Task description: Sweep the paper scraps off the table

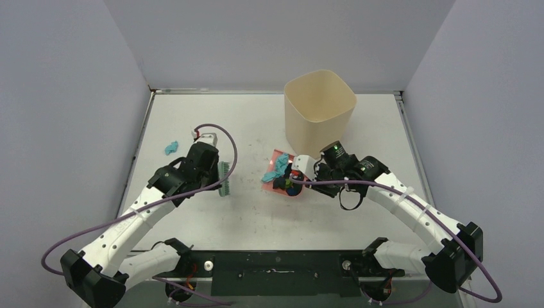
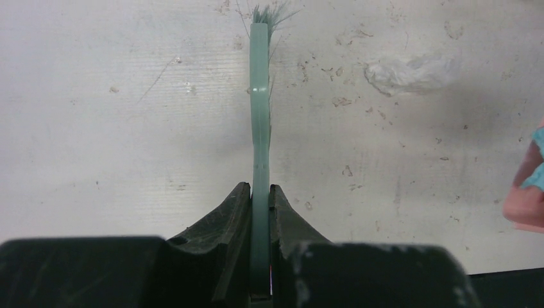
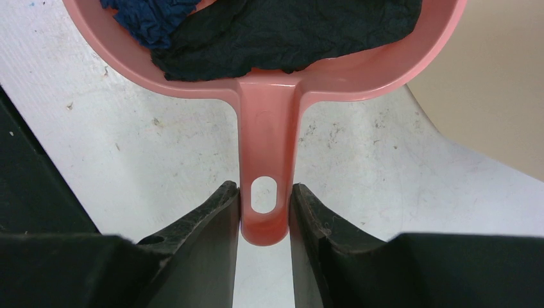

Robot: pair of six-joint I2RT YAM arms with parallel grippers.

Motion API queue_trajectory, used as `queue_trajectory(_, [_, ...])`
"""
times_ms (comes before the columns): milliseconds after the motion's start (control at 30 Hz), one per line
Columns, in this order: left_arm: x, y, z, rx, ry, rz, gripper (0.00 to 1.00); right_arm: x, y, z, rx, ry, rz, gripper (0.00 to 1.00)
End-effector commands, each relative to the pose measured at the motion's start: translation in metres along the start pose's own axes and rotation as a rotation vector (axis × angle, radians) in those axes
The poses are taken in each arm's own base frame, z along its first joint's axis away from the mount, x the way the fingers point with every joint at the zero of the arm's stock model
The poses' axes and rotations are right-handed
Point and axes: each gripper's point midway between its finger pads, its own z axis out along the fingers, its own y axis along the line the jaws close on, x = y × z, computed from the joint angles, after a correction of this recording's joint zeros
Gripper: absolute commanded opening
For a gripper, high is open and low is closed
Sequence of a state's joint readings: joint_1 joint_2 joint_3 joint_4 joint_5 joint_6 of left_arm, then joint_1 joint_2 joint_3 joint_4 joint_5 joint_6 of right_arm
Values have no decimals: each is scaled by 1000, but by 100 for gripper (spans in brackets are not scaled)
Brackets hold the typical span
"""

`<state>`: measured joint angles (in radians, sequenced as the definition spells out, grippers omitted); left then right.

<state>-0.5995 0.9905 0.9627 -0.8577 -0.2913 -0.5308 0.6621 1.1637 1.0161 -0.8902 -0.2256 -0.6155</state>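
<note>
the left gripper point(image 2: 260, 192) is clamped on the thin handle of the green brush point(image 2: 259, 115), bristles pointing away. the right gripper point(image 3: 264, 199) is clamped on the end of the pink dustpan point(image 3: 266, 122) handle, beside its hanging hole. most paper scraps point(image 3: 289, 32) sit in the dustpan, black and dark blue, with teal near its lip in the overhead view. a teal scrap point(image 1: 170, 147) lies on the table point(image 1: 256, 218) at ten o'clock from the brush, and a white scrap point(image 2: 410, 72) lies at two o'clock of the left gripper in its wrist view. the bin point(image 1: 319, 106) stands at one o'clock of the dustpan. the scraps look light, soft and crumpled, likely to skid or flutter, so they are better pushed with the bristles than pinched.
</note>
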Motion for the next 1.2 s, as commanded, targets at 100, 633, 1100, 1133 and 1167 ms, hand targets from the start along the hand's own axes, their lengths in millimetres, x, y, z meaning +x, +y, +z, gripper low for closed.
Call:
queue_trajectory(100, [-28, 2, -2, 81, -250, 9, 0, -34, -17, -34, 49, -92, -18, 5])
queue_trajectory(633, [-55, 22, -46, 178, -551, -136, 0, -83, -52, -48, 61, -174, -38, 5])
queue_trajectory(1100, [-51, 23, -32, 160, -491, -131, 0, -128, -110, -108, 200, -369, 124, 5])
queue_trajectory(1133, [-51, 23, -32, 162, -491, -130, 0, -129, -117, -113, 221, -379, 154, 5])
queue_trajectory(1167, [-51, 23, -32, 161, -490, -130, 0, -129, -124, -118, 246, -387, 178, 5])
